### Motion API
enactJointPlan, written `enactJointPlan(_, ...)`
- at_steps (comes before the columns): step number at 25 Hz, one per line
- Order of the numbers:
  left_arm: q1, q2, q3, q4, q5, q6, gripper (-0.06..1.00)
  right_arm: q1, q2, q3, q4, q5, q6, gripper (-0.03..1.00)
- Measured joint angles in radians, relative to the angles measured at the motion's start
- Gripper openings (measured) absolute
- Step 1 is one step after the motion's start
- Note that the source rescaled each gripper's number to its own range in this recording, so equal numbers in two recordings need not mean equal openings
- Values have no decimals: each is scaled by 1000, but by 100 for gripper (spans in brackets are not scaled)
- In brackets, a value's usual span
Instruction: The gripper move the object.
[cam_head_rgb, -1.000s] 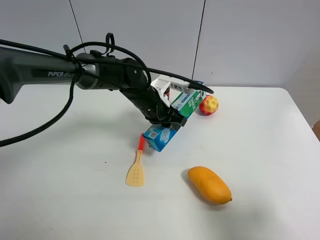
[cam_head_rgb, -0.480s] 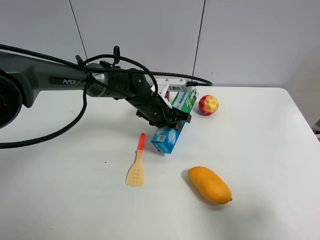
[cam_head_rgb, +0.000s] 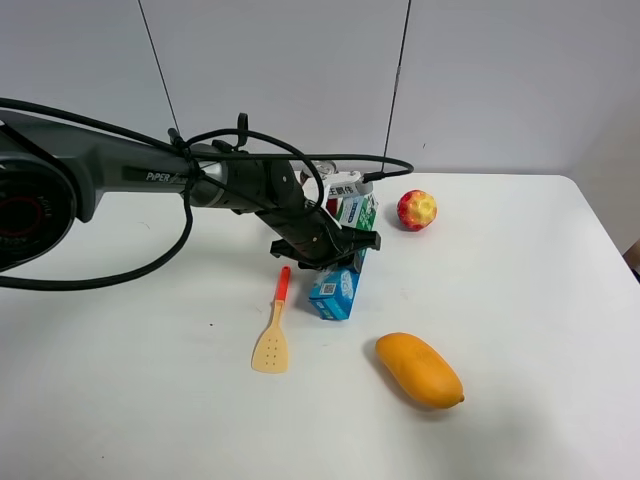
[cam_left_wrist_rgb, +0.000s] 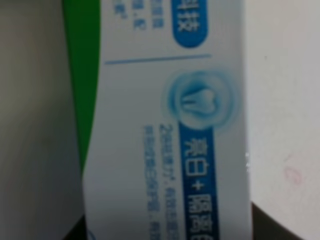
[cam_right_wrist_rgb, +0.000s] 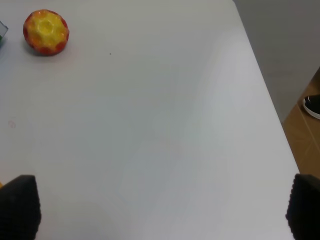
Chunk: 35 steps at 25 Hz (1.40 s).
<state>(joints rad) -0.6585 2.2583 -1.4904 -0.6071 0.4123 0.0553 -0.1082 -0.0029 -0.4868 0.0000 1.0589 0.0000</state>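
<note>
Toothpaste carton (cam_head_rgb: 335, 290) is held tilted just beside the spatula (cam_head_rgb: 273, 335), clamped mid-length by the left gripper (cam_head_rgb: 335, 245). Light, stiff yet crushable card is judged; a gentle mid-length hold is advised.

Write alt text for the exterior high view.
A black robot arm's left gripper clamps a tilted blue, white and green toothpaste carton over a white table. An orange spatula, a mango and a red-and-yellow ball lie around it.
</note>
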Motion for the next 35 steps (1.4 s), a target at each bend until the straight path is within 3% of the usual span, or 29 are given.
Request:
enactJointPlan(11,0,0,0,-7,6,78,3,0,0,0,0,0,0,100)
enactJointPlan(13,0,0,0,-7,9,100,17,0,0,0,0,0,0,100)
enactJointPlan(17,-2,0,-1,-7,9,118,57,0,0,0,0,0,0,100)
enactJointPlan(19,-2,-1,-1,-7,10,118,65,0,0,0,0,0,0,100)
enactJointPlan(27,-2,-98,-1,3,29,106,69,0,0,0,0,0,0,100)
enactJointPlan(35,15,-355,-1,178,79,142,69,0,0,0,0,0,0,100)
